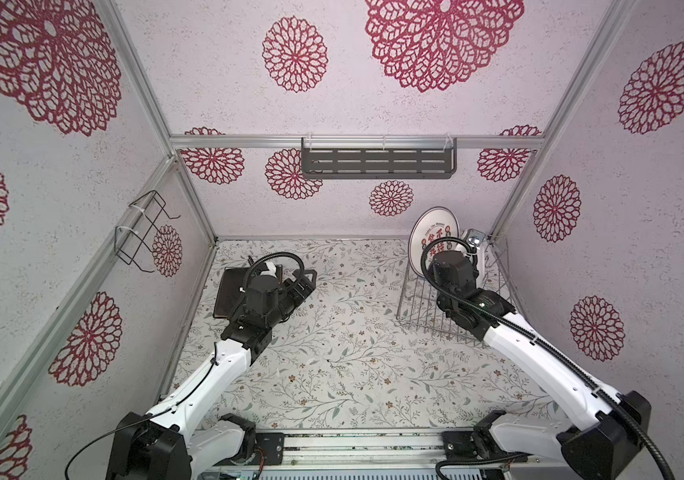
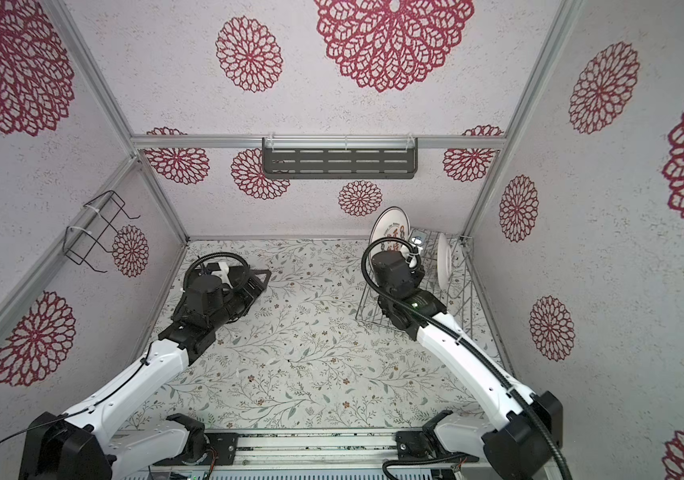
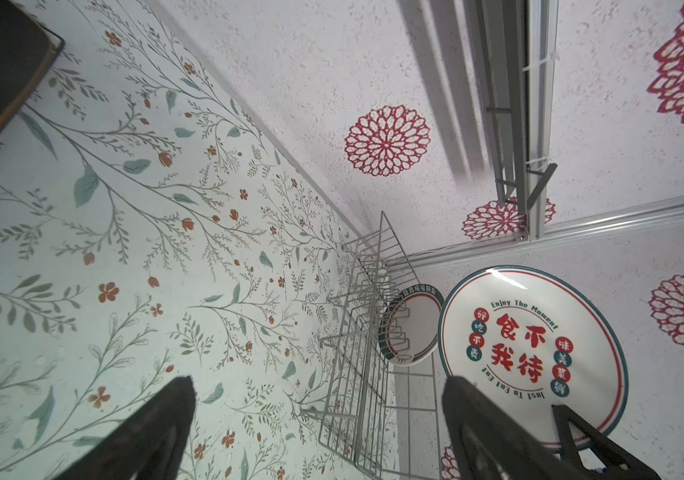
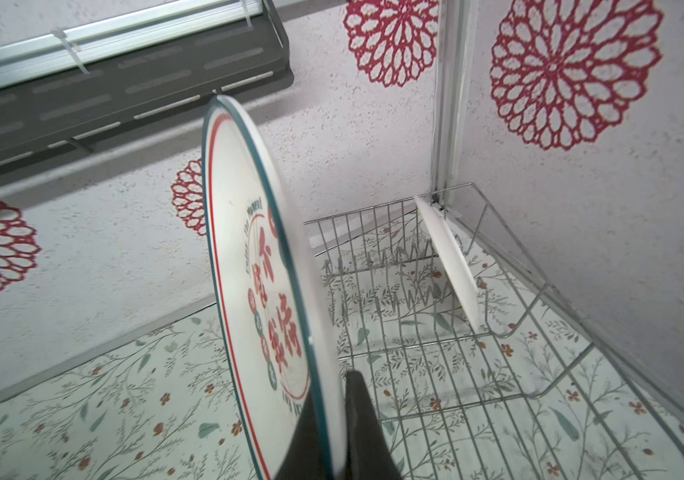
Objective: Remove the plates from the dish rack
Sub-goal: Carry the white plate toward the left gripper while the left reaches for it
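Right wrist view: right pincer (image 4: 332,386) clamps lettered plate (image 4: 257,270); second plate (image 4: 448,257) stands in dish rack (image 4: 415,374).

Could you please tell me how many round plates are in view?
2: the red-lettered plate, held upright in the right hand; the teal-rimmed plate, standing in the dish rack. Others may be hidden.

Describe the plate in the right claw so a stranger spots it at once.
Find the silver dish rack in the far right corner. There the right claw grips a round white plate on edge. Unlike the racked plate, its centre bears red Chinese characters.
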Robot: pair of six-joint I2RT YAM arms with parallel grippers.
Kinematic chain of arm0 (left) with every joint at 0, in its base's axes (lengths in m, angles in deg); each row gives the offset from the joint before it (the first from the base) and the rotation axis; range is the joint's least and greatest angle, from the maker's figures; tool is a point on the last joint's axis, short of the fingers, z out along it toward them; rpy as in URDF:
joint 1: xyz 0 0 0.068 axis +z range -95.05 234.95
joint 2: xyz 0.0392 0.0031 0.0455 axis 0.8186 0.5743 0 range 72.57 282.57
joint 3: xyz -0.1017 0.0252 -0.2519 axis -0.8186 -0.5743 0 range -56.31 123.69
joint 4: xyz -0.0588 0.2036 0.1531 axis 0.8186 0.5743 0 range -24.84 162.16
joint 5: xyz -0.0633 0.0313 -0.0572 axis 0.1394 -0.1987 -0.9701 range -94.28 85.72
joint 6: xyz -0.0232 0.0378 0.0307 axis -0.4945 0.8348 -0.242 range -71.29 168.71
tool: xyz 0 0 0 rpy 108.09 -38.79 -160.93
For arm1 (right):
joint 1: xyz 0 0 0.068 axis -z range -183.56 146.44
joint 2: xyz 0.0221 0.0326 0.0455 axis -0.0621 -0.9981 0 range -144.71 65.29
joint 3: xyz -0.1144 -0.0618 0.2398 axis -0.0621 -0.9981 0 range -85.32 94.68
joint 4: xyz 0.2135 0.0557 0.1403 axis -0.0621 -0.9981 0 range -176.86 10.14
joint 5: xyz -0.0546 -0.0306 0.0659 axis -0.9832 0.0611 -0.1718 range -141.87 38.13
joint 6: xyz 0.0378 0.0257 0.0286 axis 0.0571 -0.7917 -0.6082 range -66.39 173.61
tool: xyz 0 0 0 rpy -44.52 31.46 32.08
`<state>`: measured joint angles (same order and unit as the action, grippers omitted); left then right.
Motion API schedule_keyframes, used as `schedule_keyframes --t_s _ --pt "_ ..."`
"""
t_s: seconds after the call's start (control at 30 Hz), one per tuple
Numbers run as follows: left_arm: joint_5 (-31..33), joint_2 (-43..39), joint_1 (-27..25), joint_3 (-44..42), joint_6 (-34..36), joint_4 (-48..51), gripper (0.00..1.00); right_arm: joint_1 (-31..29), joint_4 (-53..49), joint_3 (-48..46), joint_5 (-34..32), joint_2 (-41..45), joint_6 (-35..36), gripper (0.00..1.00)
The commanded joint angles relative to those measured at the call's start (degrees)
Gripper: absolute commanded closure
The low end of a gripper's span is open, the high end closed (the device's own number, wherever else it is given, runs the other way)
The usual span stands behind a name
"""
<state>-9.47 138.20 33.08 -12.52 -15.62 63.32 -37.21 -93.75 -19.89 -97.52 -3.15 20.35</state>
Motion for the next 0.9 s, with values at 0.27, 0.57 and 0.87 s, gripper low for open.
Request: schedule_keyframes --t_s 0.27,0.57,0.87 --pt "-0.1 2.6 -8.2 2.4 0.5 -9.2 0.03 -0.3 9.2 -10.2 14.5 12.5 -11.5 1.00" --pt "-1.9 5.2 -11.0 1.9 1.3 -13.5 0.03 -1.8 14.2 -18.1 20.2 17.0 -19.5 1.00" --pt "-4.0 11.1 -12.1 0.5 -0.8 -20.8 0.02 -4.3 21.2 -26.8 20.2 20.2 -29.7 1.00"
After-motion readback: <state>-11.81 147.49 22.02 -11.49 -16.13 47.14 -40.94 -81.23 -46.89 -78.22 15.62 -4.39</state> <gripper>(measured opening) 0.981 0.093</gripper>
